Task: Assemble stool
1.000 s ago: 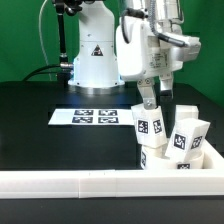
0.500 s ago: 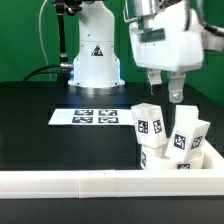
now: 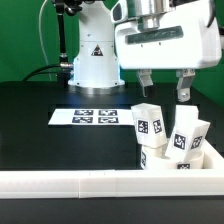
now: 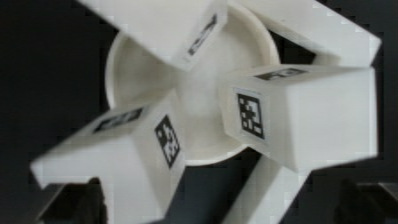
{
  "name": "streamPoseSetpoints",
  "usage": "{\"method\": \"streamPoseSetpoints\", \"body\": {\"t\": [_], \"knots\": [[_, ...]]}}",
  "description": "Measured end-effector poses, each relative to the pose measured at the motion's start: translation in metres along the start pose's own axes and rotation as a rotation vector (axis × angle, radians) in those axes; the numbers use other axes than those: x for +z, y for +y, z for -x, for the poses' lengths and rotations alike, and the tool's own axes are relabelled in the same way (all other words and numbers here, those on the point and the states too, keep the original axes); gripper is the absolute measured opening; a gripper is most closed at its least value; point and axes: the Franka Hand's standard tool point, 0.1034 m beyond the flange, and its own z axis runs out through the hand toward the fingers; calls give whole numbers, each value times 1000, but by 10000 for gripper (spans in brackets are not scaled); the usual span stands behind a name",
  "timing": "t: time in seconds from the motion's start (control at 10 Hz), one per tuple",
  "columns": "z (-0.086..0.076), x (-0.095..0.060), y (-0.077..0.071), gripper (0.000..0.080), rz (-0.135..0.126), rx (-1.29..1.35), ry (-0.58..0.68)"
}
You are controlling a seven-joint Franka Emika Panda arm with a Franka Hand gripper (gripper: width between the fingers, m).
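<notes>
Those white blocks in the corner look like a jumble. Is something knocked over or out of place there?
No, it only looks untidy. The legs lean at different angles, splayed outward on the round seat against the long white rail rather than standing straight. Nothing looks broken. The open hand hovers above them, holding nothing.

The gripper (image 3: 164, 88) is hanging wide open in the clear air above the legs (image 3: 150, 122), touching nothing. The legs are standing close together on the seat (image 4: 146, 70), in the corner of the white rail (image 3: 70, 181), so there is little room to slip between them. The black table (image 3: 30, 130) on the exterior view's left is lying open, with only the flat marker board (image 3: 88, 117) on it.
</notes>
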Motion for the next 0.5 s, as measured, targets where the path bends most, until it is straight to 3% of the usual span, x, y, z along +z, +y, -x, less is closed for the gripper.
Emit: {"method": "streamPoseSetpoints", "body": {"t": [0.3,0.5], "knots": [[1,0,1,649,5,-344,-15],[-1,-1,2,649,26,-525,-2]]}}
